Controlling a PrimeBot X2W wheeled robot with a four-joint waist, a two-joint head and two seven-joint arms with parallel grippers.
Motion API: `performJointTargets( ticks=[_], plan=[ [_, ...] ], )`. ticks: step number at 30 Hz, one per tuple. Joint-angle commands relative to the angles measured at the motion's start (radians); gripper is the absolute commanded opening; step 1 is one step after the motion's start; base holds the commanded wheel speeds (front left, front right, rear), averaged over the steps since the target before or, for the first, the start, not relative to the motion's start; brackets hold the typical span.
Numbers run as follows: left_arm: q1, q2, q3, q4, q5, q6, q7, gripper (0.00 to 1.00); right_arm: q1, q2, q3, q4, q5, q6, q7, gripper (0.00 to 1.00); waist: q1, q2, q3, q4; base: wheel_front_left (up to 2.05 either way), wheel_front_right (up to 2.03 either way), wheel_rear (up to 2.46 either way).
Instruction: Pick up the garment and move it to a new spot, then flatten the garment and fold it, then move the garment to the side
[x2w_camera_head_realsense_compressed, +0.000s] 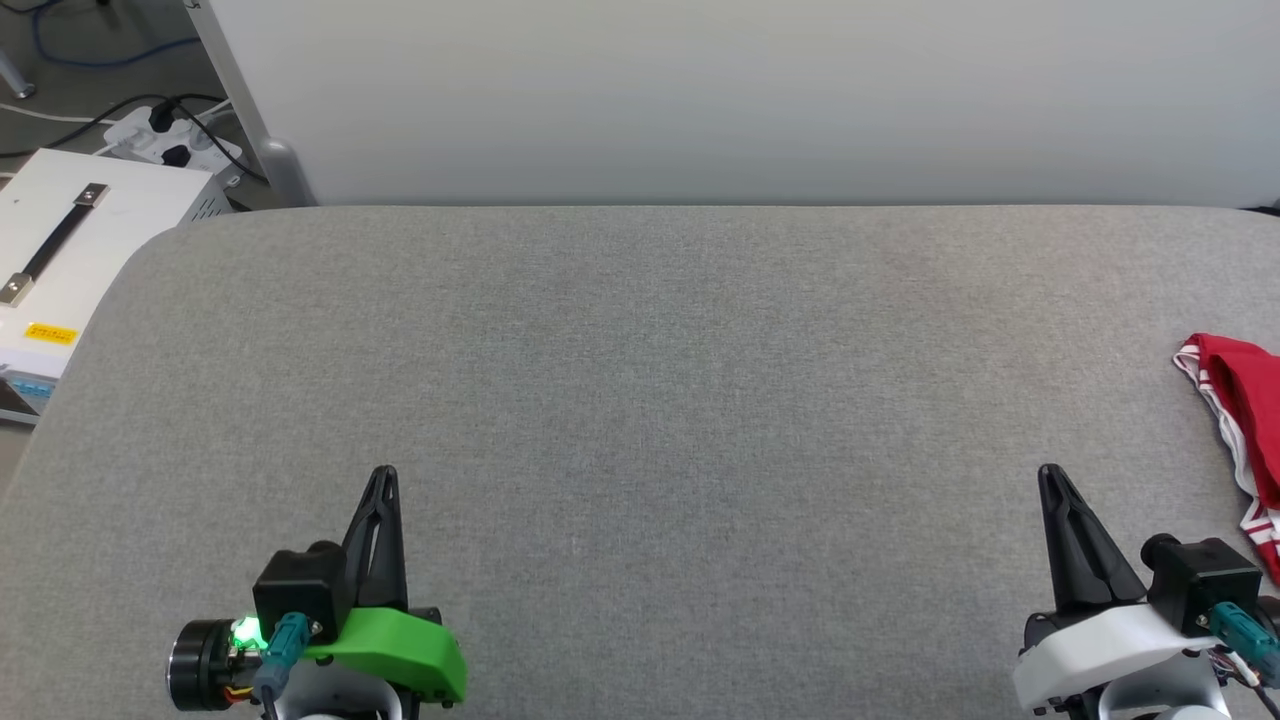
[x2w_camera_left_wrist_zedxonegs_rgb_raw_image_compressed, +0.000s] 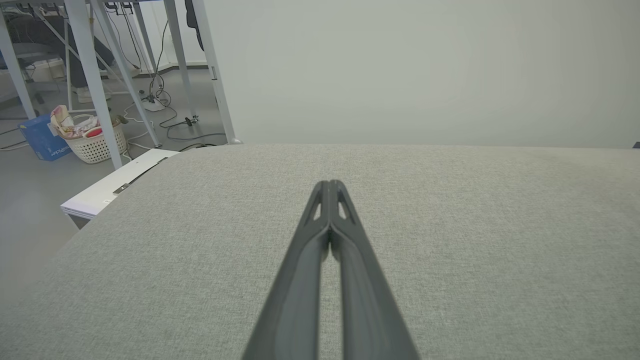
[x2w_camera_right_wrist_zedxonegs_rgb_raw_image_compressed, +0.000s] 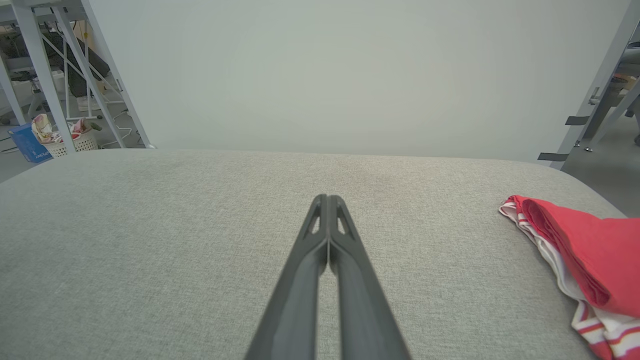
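Head view is showing the two tools nearest the robot. The left gripper (x2w_camera_head_realsense_compressed: 383, 472), on a green housing, is sitting at the lower left with its two long dark fingers pressing together tip to tip and holding nothing. The right gripper (x2w_camera_head_realsense_compressed: 1048, 470), on a white housing, is sitting at the lower right, likewise fully closed and empty. Both are pointing away from the robot over the grey fabric-covered table with rounded corners (x2w_camera_head_realsense_compressed: 640, 350).

Just beyond the right gripper and off to its right, the red jersey-style garment with red-and-white striped trim (x2w_camera_head_realsense_compressed: 1245, 400) is lying folded at the table's right edge, apart from the fingers and running partly out of frame.

Farther out on the left, beside the table, a white box with a black handle (x2w_camera_head_realsense_compressed: 70, 250) is standing on the floor, and a white power strip (x2w_camera_head_realsense_compressed: 170, 135) is lying beyond it. A plain white panel (x2w_camera_head_realsense_compressed: 750, 100) is rising behind the table's far edge.
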Motion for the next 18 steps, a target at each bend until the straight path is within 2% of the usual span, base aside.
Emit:
performJointTargets(
  ticks=[1,18],
  plan=[
    [-0.011,-0.002,0.003,-0.005,0.011,0.004,0.006,0.00,-0.016,0.003,0.002,-0.006,-0.012,0.000,0.006,0.00,0.0000,0.0000,-0.001,0.000,0.00,0.00,0.00],
    [-0.015,-0.003,0.008,-0.013,0.025,0.006,0.040,0.00,-0.026,0.005,0.009,-0.009,-0.035,0.000,0.041,0.00,0.0000,0.0000,-0.008,-0.003,0.00,0.00,0.00]
  ],
)
